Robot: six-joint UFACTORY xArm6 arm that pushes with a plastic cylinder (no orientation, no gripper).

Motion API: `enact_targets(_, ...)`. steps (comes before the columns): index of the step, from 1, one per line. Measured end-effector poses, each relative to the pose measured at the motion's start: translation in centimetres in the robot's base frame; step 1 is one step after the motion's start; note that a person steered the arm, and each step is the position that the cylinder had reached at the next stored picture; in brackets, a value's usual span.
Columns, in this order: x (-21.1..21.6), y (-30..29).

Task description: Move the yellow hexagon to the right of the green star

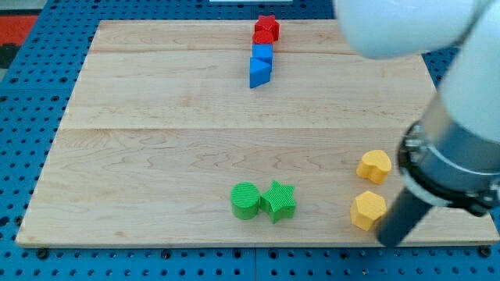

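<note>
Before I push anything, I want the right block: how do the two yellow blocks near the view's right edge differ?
The yellow hexagon block is flat-sided with corners; the yellow heart-shaped block has rounded lobes. The hexagon lies nearer the view's bottom, with my tip just to its lower right; the heart lies above it, farther from my tip. Both share the same yellow and similar size.

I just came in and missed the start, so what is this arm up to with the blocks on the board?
The arm is working on sliding the yellow hexagon over to the right of the green star. My tip sits just to the view's right of and below the hexagon, close beside it. The hexagon is apart from the star, near the board's lower right. A green cylinder touches the star's left side. A yellow heart sits just above the hexagon.
</note>
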State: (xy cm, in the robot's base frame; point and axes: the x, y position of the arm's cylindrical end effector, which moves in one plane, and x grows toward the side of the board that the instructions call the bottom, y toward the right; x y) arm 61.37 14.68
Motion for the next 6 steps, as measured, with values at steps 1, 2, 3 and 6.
enact_targets(1,-0.3,-2.2)
enact_targets(2,-0.1,2.5)
enact_targets(3,-2.5,6.1)
enact_targets(6,-3.2,-4.7)
